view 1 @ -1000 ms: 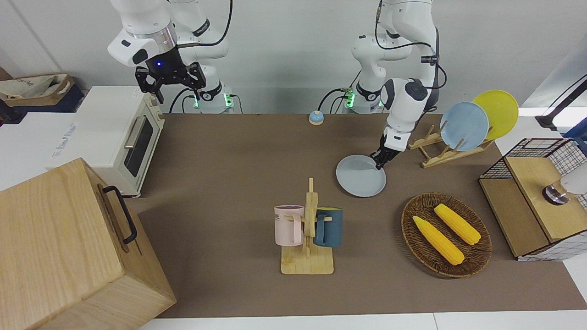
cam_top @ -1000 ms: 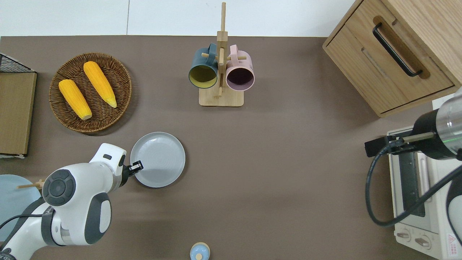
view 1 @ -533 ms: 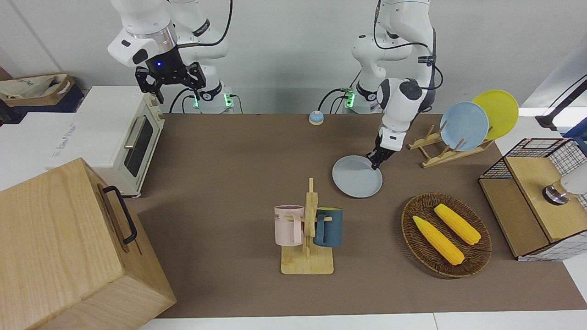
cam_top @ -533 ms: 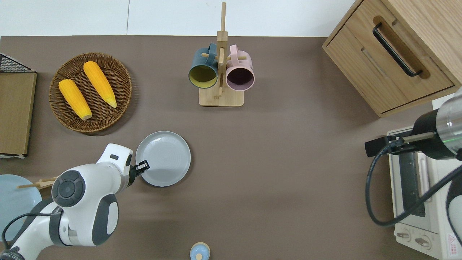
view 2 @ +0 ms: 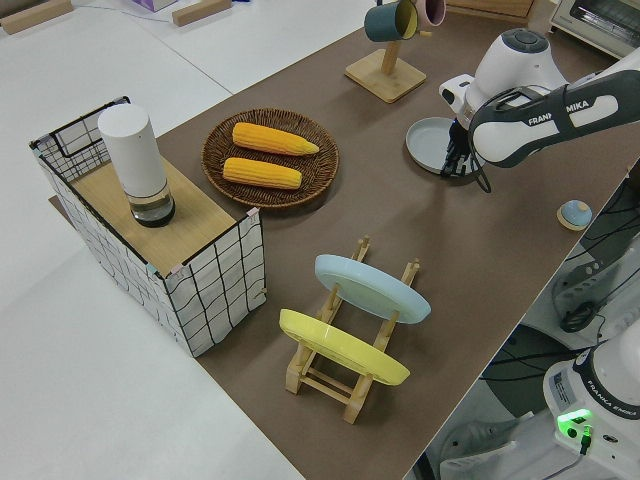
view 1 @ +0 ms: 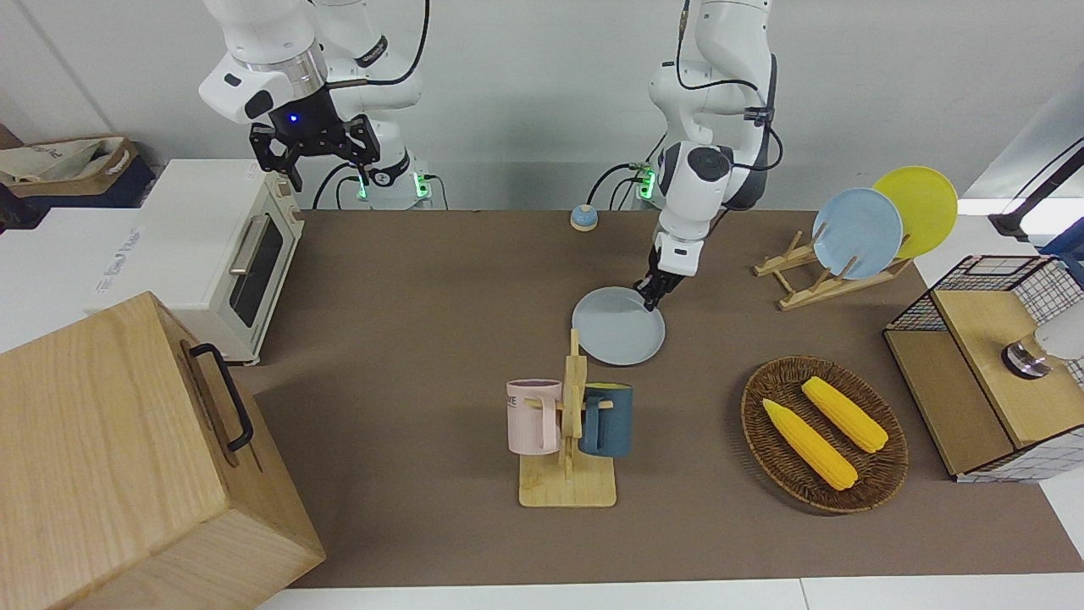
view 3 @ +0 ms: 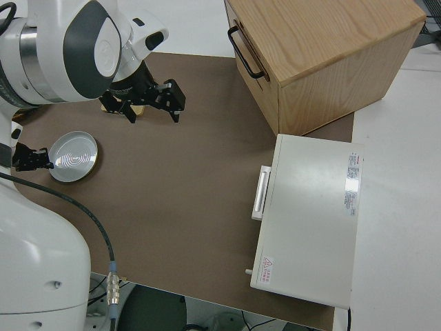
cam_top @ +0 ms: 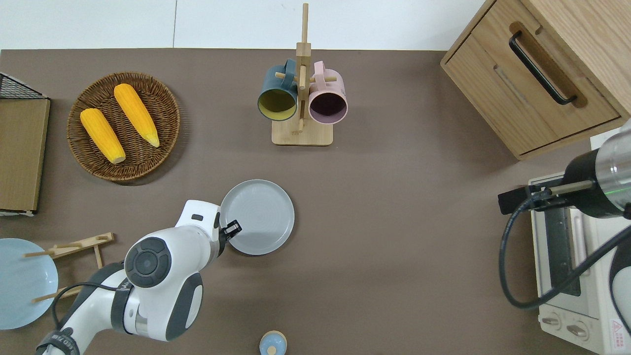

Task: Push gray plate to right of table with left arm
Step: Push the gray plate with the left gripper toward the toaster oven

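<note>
The gray plate lies flat on the brown table, nearer to the robots than the mug rack; it also shows in the overhead view, the left side view and the right side view. My left gripper is shut and low at the table, its tip against the plate's rim on the side toward the left arm's end. My right gripper is open and empty; that arm is parked.
A mug rack holds a teal and a pink mug. A wicker basket holds two corn cobs. A dish rack carries a sky-blue and a yellow plate. A toaster oven, a wooden cabinet, a small bell.
My left gripper has slid toward the right arm's end of the table, pushing the gray plate along with it by about half a plate's width. The right arm has not moved.
</note>
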`<state>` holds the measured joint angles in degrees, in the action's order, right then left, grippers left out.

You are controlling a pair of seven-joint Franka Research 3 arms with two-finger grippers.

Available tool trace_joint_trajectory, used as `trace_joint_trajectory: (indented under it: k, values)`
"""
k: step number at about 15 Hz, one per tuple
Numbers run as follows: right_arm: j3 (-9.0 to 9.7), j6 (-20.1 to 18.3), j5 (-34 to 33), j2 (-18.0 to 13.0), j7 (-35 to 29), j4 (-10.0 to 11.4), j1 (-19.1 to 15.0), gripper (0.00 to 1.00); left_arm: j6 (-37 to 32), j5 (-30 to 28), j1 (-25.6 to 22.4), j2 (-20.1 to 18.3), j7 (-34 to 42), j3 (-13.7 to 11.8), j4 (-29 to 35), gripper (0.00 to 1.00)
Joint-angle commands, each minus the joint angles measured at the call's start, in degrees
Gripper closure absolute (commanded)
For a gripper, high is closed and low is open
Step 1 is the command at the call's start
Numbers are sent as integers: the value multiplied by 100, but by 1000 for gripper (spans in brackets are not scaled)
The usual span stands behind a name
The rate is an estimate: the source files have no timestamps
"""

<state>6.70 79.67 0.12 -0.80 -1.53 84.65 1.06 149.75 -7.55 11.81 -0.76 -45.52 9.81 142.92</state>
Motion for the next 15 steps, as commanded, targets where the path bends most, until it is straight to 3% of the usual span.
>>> trace_joint_trajectory:
  k: [1, 7, 12, 15]
  values:
    - [86, -83, 59, -17, -5, -46, -115, 17, 36, 17, 409, 339, -624, -32, -256, 1000]
    - [77, -83, 59, -17, -5, -46, -115, 17, 1, 34, 1016, 480, -1486, -40, -572, 1000]
    - [86, -83, 59, -17, -5, -46, -115, 17, -25, 753, 1438, 919, -2705, -31, -1019, 1000]
    - [77, -83, 59, -17, -5, -46, -115, 17, -445, 992, 1675, 1279, -3138, -23, -1546, 1000]
